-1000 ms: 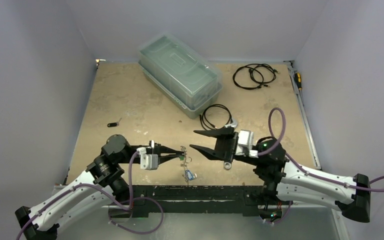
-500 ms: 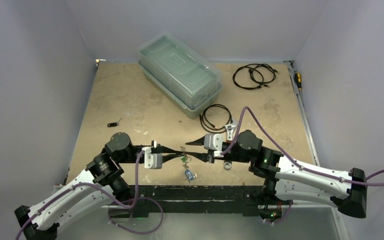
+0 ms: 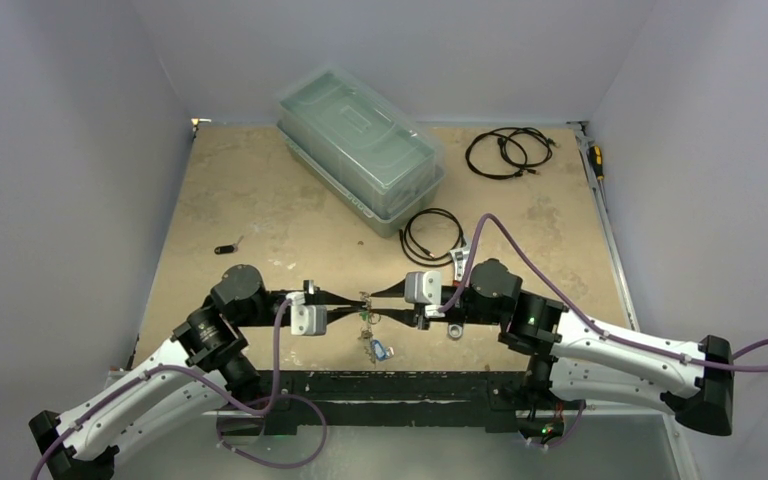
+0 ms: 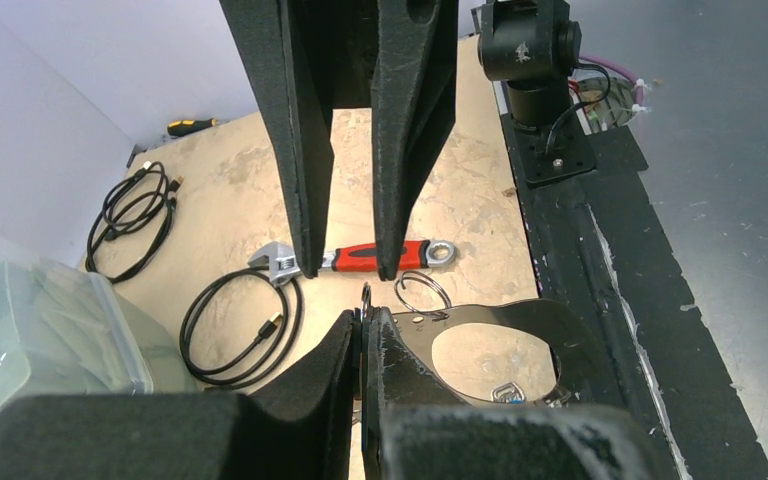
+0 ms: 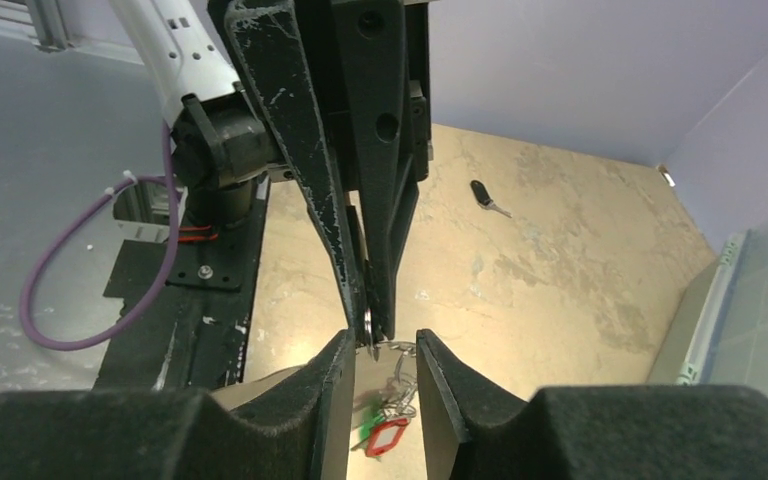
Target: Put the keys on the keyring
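Note:
My left gripper is shut on the keyring, a thin metal ring that shows edge-on between its tips. A bunch of keys with green and red tags hangs below it, and a small wire ring sticks out beside the tips. My right gripper faces the left one tip to tip. It is open, its fingers standing either side of the hanging bunch without touching it. One key with a blue tag hangs in the bunch too. A black-tagged key lies far left.
A red-handled wrench lies under the right arm. Black coiled cables are behind it, with more cables at the back right. A clear lidded box stands at the back centre. A screwdriver lies along the right edge.
The right arm has come down and turned, and its jaws have narrowed around the hanging bunch. The left gripper has kept its grip and hardly moved.

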Controlling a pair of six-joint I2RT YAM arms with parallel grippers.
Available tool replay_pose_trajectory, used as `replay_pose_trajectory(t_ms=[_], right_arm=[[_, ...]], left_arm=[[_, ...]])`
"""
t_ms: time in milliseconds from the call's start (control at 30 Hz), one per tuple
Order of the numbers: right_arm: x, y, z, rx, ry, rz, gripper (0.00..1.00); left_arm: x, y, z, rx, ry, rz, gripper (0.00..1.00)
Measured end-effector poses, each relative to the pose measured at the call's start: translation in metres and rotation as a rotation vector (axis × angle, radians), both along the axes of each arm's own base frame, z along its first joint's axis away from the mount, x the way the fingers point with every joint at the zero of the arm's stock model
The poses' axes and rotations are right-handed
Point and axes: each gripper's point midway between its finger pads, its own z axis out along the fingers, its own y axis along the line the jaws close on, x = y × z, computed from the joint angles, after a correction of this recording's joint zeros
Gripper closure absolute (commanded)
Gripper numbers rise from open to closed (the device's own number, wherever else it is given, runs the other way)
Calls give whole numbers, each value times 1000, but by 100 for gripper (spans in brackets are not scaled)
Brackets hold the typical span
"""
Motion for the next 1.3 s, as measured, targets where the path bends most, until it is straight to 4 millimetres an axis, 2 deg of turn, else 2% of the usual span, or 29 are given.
replay_pose_trajectory(t_ms=[167, 333, 567, 767, 900, 1067, 1267, 1300], right_arm=[[-5, 3, -6, -21, 13, 31, 69], [-6, 4, -6, -20, 15, 41, 74], [-3, 10, -20, -59, 32, 39, 77], [-1, 11, -20, -62, 32, 29, 87], [1, 10, -21, -64, 31, 17, 90], [8, 12, -24, -92, 31, -13, 100], [15, 15, -30, -119, 33, -45, 100], [15, 15, -29, -119, 30, -51, 100]], left_arm=[[2, 0, -1, 4, 2, 11, 100], [3, 0, -1, 4, 3, 12, 100], [3, 0, -5, 16, 13, 14, 100], [4, 0, -6, 19, 17, 18, 100], [4, 1, -6, 19, 16, 21, 100], [9, 3, -7, 25, 19, 45, 100], [14, 6, -14, 47, 34, 79, 100], [15, 6, -14, 48, 32, 81, 94]])
